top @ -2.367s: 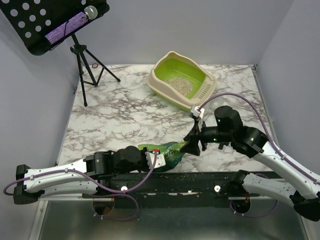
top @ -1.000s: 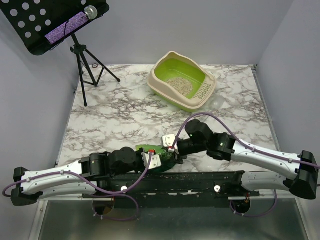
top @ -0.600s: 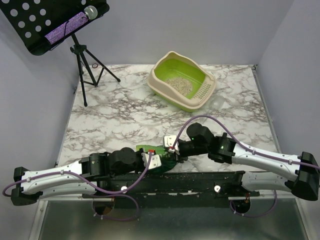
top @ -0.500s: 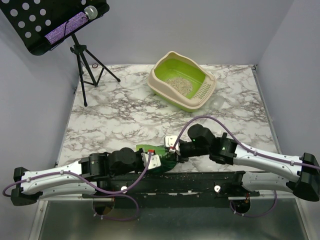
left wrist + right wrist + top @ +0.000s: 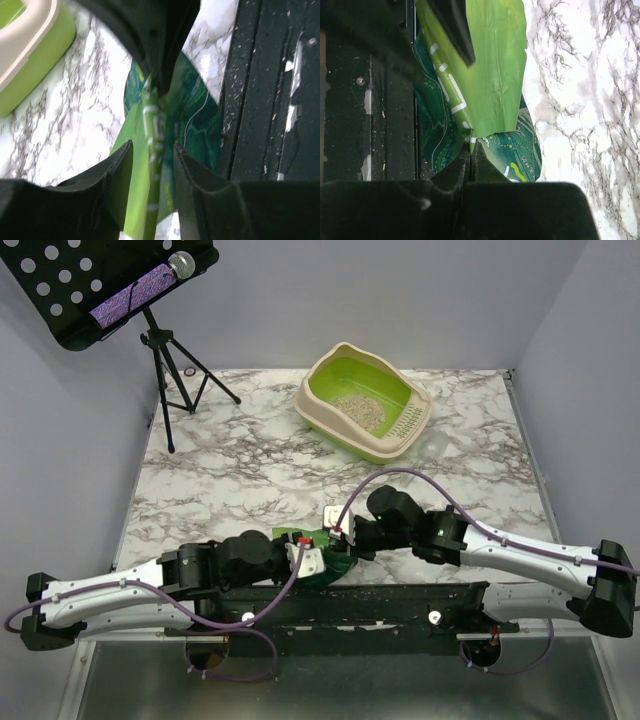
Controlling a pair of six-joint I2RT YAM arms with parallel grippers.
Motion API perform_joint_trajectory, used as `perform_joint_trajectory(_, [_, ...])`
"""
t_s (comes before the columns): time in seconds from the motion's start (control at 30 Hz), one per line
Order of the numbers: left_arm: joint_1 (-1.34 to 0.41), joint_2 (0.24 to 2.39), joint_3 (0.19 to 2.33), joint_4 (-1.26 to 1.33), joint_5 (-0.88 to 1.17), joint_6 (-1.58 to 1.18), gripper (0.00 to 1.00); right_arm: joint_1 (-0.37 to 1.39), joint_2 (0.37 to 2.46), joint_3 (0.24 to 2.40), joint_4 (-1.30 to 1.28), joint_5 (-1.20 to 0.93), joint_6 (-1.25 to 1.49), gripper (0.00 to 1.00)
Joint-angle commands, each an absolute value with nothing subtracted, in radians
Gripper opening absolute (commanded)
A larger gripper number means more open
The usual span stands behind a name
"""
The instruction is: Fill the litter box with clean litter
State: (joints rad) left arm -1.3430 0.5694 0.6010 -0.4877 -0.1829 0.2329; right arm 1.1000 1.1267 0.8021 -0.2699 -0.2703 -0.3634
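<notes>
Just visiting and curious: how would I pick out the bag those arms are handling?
Find the white marble-patterned table, then its near edge, where the left gripper and right gripper meet. Between them is a crinkly green-and-teal printed bag: soft, unlike the rigid beige-rimmed, lime-green plastic litter tray farther back.

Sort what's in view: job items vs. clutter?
Job:
- litter box, lime-green inside
- clean litter, a small patch in the box
- green bag at the near edge; right gripper shut on it, left gripper open around its edge

Lying about:
- music stand, far left
- microphone, resting on the stand
</notes>
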Motion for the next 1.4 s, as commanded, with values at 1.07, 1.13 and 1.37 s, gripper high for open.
perform_joint_trajectory(1.07, [-1.321,0.693,0.601,-0.423,-0.31,0.264,0.0,1.092,0.925,0.868,-0.557,-0.103,-0.347,0.56])
perform_joint_trajectory(1.13, [-1.321,0.68,0.597,-0.422,-0.307,0.264,0.0,1.091,0.902,0.876,-0.612,-0.109,-0.383,0.56])
perform_joint_trajectory(1.37, [-1.321,0.676,0.597,-0.42,-0.308,0.261,0.0,1.092,0.876,0.851,-0.628,-0.095,-0.446,0.56])
